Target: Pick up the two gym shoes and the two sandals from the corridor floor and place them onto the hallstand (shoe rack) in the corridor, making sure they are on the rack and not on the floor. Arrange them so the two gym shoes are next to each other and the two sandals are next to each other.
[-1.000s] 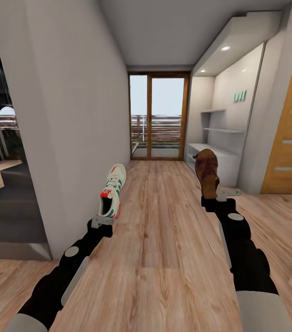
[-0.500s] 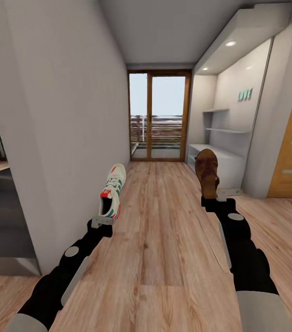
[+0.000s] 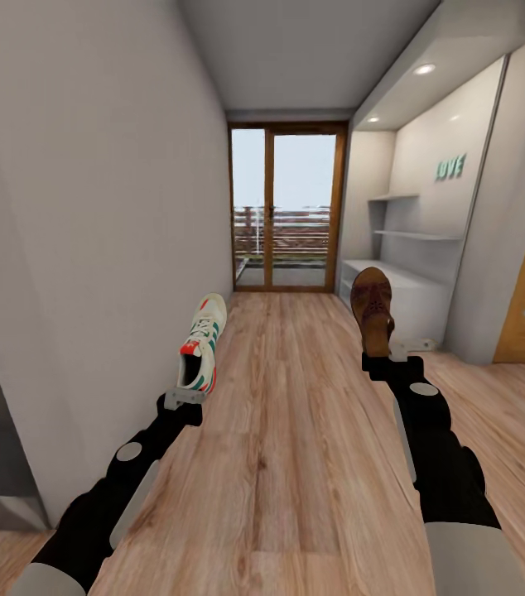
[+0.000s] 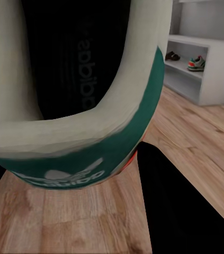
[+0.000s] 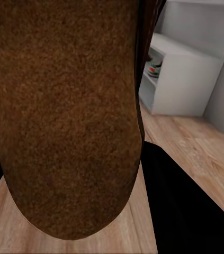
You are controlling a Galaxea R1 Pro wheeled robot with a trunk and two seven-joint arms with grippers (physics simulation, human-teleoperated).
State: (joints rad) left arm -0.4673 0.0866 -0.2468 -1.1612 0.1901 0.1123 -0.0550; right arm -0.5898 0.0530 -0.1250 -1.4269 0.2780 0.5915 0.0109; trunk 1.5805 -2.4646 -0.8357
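Left gripper [image 3: 181,400] is clamped on the heel of a gym shoe [image 3: 201,343]. The shoe stands toe-up, its long axis running toward 12 o'clock with a slight lean to 1 o'clock, sole away from the corridor wall [image 3: 122,232]. In the left wrist view the cream collar [image 4: 98,153] of that shoe sits right at the camera.

Right gripper [image 3: 391,354] is closed on the heel end of a sandal [image 3: 373,311]. The sandal also stands upright, long axis to 12 o'clock, toe at top, its brown face turned to the head camera. In the right wrist view its brown surface [image 5: 64,106] lies close against the lens.

Change noted: against the earlier head frames, both arms and their loads hold the same place in the picture, while the wall, glass door [image 3: 283,207] and hallstand [image 3: 395,298] have shifted and grown. The dark opening at 9 o'clock has slid almost out of frame. That is camera and base travel, not movement of the shoes. Judgement: the robot is advancing down the corridor floor [image 3: 296,430] toward the hallstand at 2 o'clock, in the carry phase.

On a lower shelf of the hallstand the left wrist view shows a second gym shoe [image 4: 196,63] and a dark sandal [image 4: 172,55]. Judgement: each carried item should go beside its mate. Both need tipping from upright to flat for placement.
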